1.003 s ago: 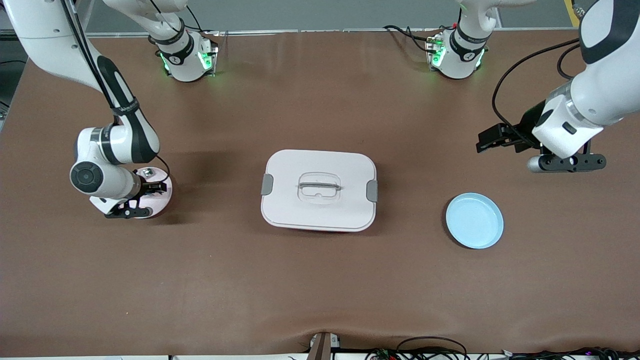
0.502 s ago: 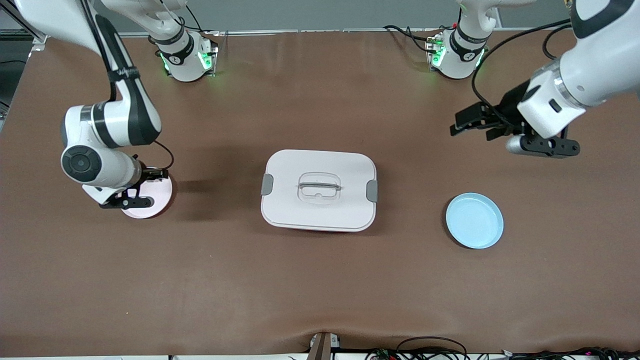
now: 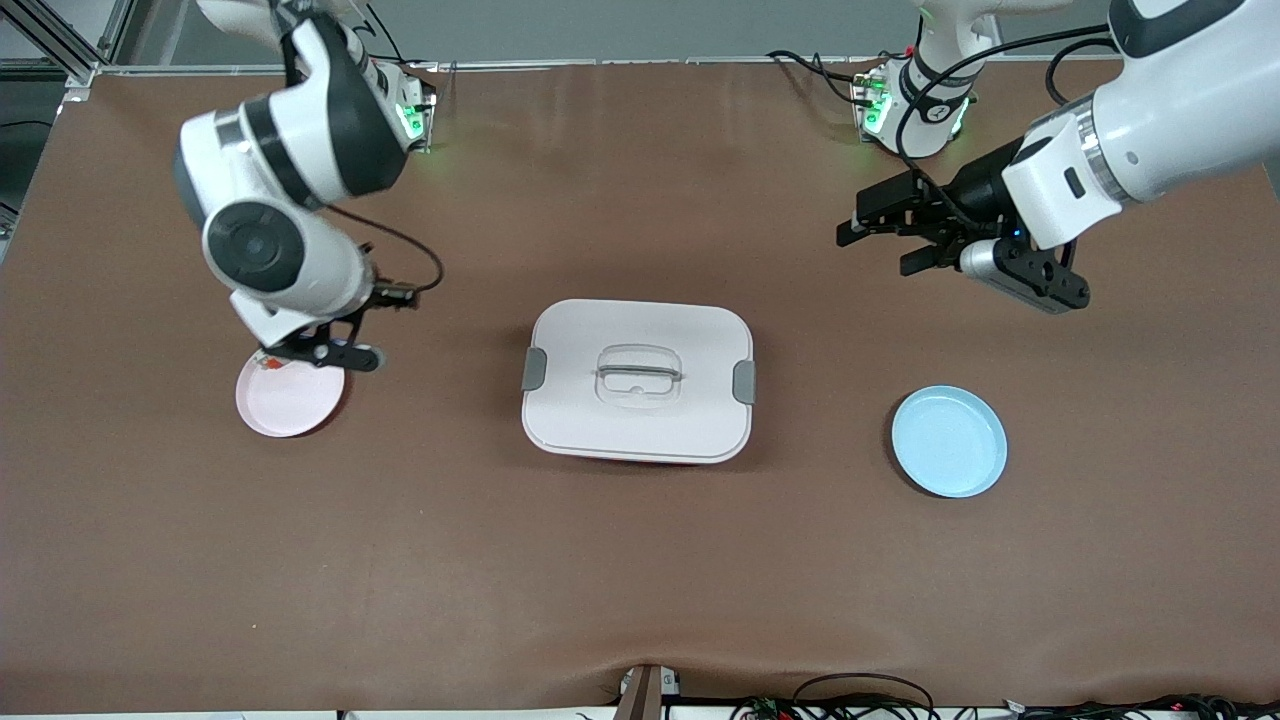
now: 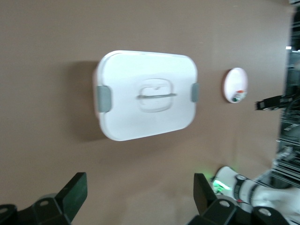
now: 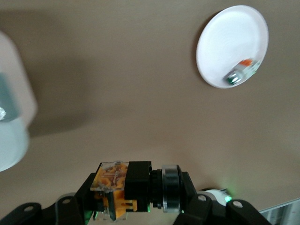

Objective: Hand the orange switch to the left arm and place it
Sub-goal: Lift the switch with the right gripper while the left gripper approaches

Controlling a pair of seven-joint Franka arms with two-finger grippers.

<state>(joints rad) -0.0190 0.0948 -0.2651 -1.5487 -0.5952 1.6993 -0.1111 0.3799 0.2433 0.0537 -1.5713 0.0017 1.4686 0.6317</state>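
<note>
white box (image 3: 637, 380) with grey clips, pink plate (image 3: 288, 400), light blue plate (image 3: 948, 441), brown table (image 3: 640, 560), black and orange switch (image 5: 123, 186), white arms with black joints

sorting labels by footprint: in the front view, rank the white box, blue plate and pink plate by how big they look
1. box, clearly largest.
2. blue plate and pink plate: they look about alike. The right gripper, holding the orange switch, hides part of the pink one, so no ranking.

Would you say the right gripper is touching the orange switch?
Touching: the right wrist view shows the right gripper shut on the orange switch.
</note>
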